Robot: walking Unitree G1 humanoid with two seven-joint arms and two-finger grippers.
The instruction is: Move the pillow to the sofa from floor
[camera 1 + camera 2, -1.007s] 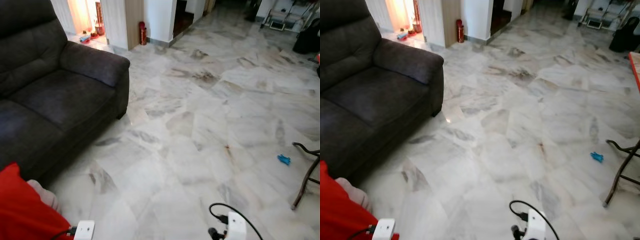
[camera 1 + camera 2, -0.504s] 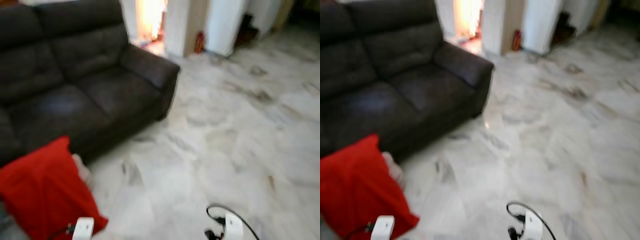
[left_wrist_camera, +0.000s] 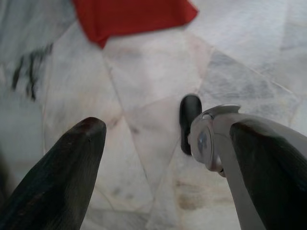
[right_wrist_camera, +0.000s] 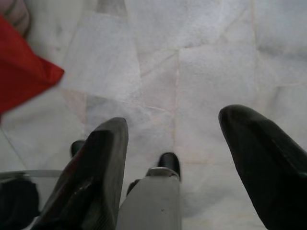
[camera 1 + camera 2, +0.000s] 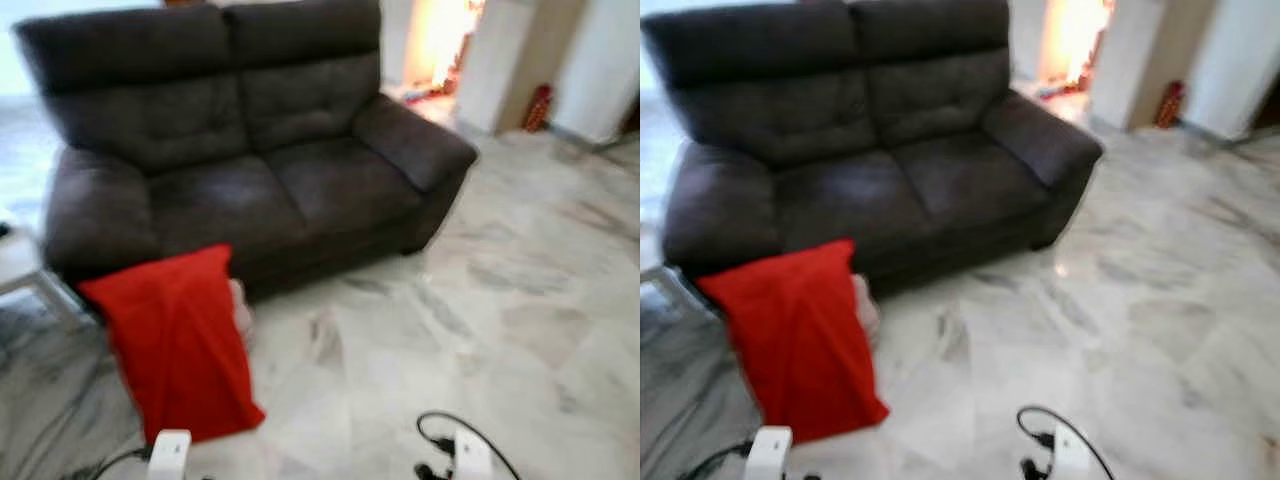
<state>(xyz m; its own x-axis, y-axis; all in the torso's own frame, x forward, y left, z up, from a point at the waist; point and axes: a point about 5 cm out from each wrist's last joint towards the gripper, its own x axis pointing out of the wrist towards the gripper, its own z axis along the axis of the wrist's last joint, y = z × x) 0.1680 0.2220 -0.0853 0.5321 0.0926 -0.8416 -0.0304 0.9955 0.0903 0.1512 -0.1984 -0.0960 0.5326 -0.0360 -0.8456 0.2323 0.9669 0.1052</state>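
Left eye view, somewhat blurred, looks down on a bright red fabric pillow standing on the white grey-veined marble floor, tilted back with its upper edge leaning against the front of a dark charcoal two-seat fabric sofa, below the seat cushion nearer the robot's left. A pale object, too blurred to identify, sits on the floor touching the pillow's right edge at the sofa base. At the bottom edge of this view the white wrist parts of both arms show, with a black cable looping by the right one. Left wrist view shows the left gripper hanging above the floor, its black fingers spread wide apart and holding nothing, a corner of the red pillow beyond them. Right wrist view shows the right gripper likewise over bare marble, its fingers parted and empty, the pillow's corner off to one side. A red cylinder, too blurred to name, stands by the white wall past the sofa's far arm.
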